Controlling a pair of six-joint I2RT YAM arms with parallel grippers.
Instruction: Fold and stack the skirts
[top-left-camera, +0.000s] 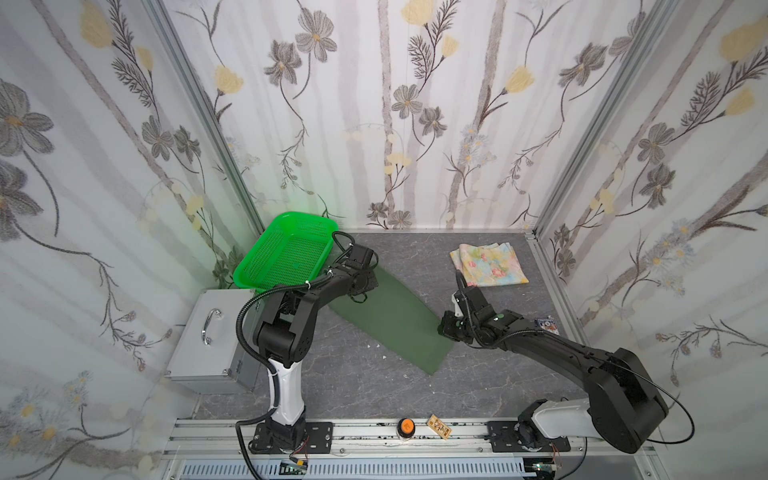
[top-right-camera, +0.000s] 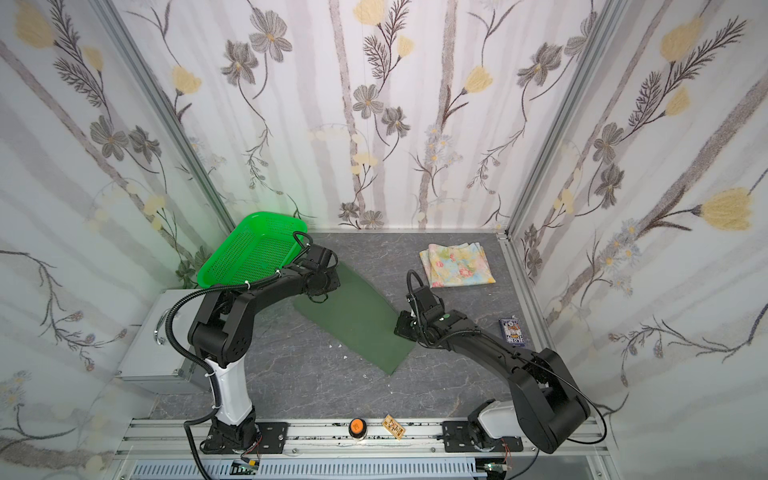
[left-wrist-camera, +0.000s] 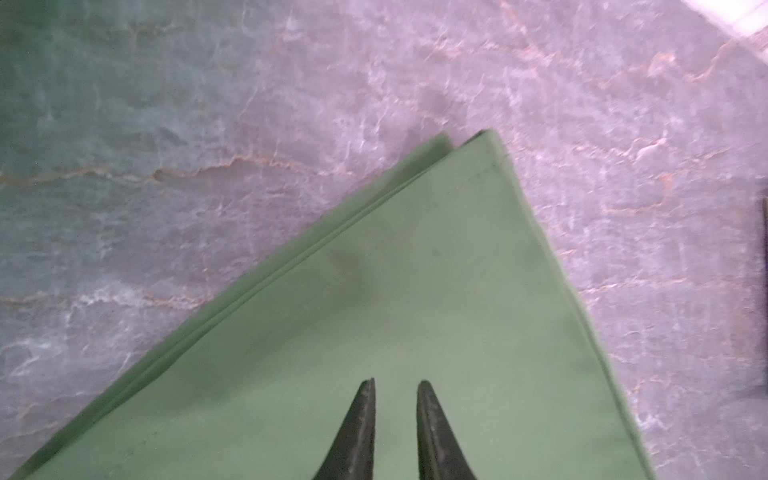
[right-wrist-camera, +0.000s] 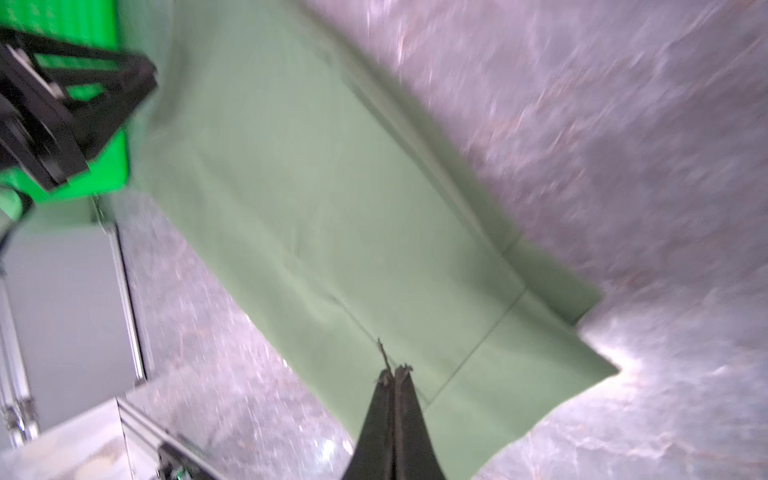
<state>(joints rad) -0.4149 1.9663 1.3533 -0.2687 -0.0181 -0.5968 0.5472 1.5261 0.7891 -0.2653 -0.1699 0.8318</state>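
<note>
- As both top views show, the olive green skirt (top-left-camera: 390, 320) (top-right-camera: 357, 320) lies flat on the grey table (top-left-camera: 365, 386) as a long folded strip. It slants from just beside the green basket (top-left-camera: 291, 217) toward the near right.
- At the strip's far end the left gripper (top-left-camera: 358, 296) points down over the cloth, and at its near-right edge the right gripper (top-left-camera: 445, 328) does the same. From above, the jaws of both are hidden.
- Well apart, near the far right corner, the flowered skirt (top-left-camera: 488, 264) (top-right-camera: 457, 264) lies folded, and neither gripper touches it.
- On the left wrist view, the left gripper (left-wrist-camera: 395, 384) holds its fingers a narrow gap apart with nothing between them. It is over the olive skirt, near a stitched corner where layered edges show.
- On the right wrist view, which is blurred, the right gripper (right-wrist-camera: 395, 370) is closed, fingertips pressed together over the olive skirt close to its hemmed end. A dark thread sits at the tips and a faint crease runs up to them. Whether cloth is pinched cannot be told.
</note>
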